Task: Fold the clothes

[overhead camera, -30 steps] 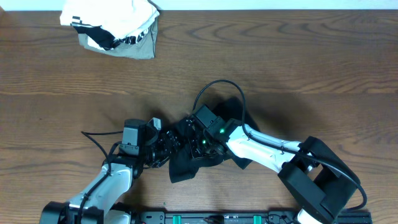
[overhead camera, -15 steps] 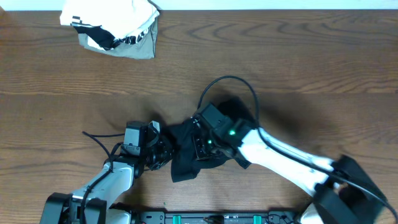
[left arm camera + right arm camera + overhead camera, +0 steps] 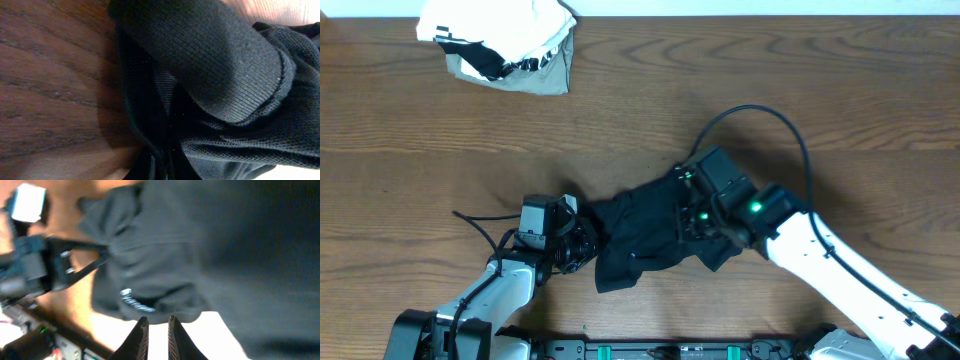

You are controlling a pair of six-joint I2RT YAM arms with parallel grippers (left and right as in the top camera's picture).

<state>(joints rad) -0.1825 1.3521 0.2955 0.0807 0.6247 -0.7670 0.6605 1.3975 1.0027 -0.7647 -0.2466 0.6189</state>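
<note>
overhead, the left gripper (image 3: 588, 245) has its jaws buried under the black garment (image 3: 640, 230) at its 9 o'clock edge; the right gripper (image 3: 686, 225) covers its own jaws. the striped bundle (image 3: 505, 45) at 11 o'clock is cut by the top edge. the right wrist view is smeared: the white print (image 3: 135, 301) is unreadable, and whether those jaws pinch cloth is unclear.

The black garment (image 3: 638, 238) lies crumpled in a loose heap — soft knit, partly ribbed, a small white logo (image 3: 134, 301) showing on one fold — well apart from the white-and-grey bundle (image 3: 498, 45), below and right of it in the overhead view.
</note>
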